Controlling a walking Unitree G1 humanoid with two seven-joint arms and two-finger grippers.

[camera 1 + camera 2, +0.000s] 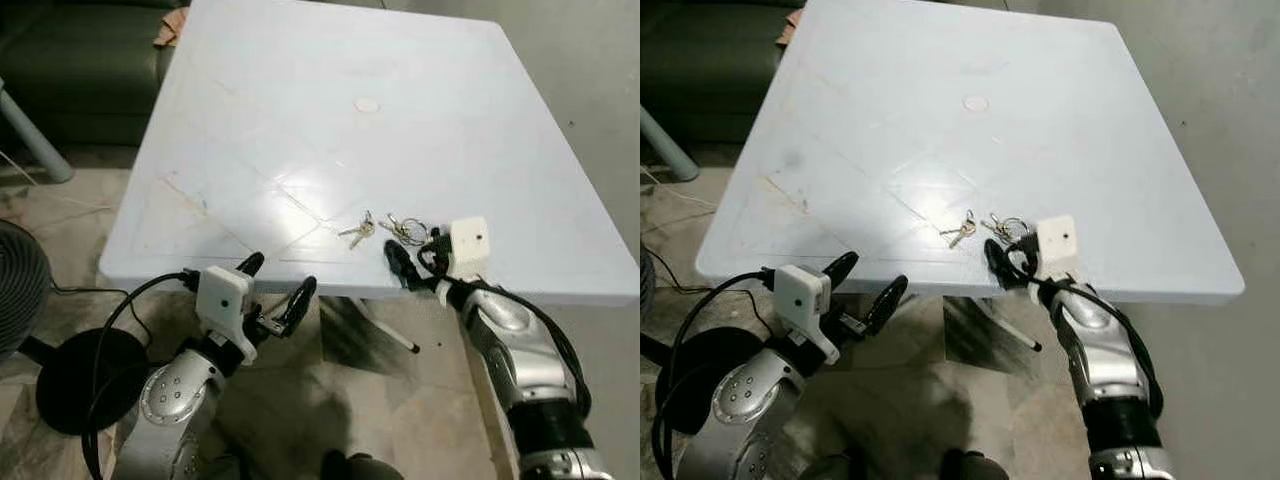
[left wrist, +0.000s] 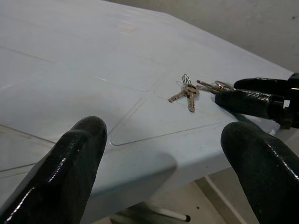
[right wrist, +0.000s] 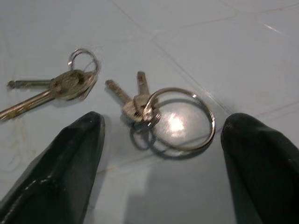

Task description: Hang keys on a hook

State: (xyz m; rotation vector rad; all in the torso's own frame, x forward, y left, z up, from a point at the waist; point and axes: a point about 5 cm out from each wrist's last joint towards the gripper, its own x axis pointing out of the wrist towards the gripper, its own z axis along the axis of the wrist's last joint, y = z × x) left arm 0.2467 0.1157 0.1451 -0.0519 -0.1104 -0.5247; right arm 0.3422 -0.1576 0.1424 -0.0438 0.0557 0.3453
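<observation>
table: white plastic table, near edge facing the robot; grey floor and a dark sofa beyond.
keys: two sets lie flat near the near edge. keys on large ring, two keys on a wide ring plus a smaller ring. small key set just beside it, on its own small ring, not linked as far as i can tell.
right end effector: right end effector is low over the table, fingers spread wide, straddling the large ring. holds nothing.
left end effector: left end effector sits at the near table edge, fingers apart, empty, looking across at the keys.
hook: can't see one.
step: judged pre-grasp on the ring set; task barely started.
risk 1: ring lies flat and thin, so closing fingers may slide over it or push it away instead of pinching.
risk 2: keys are close to the edge; a shove could drop them to the floor.
risk 3: one finger is near the small key set and could snag or drag it.
risk 4: a pinch on one key blade alone leaves the ring swinging, awkward for hooking.
</observation>
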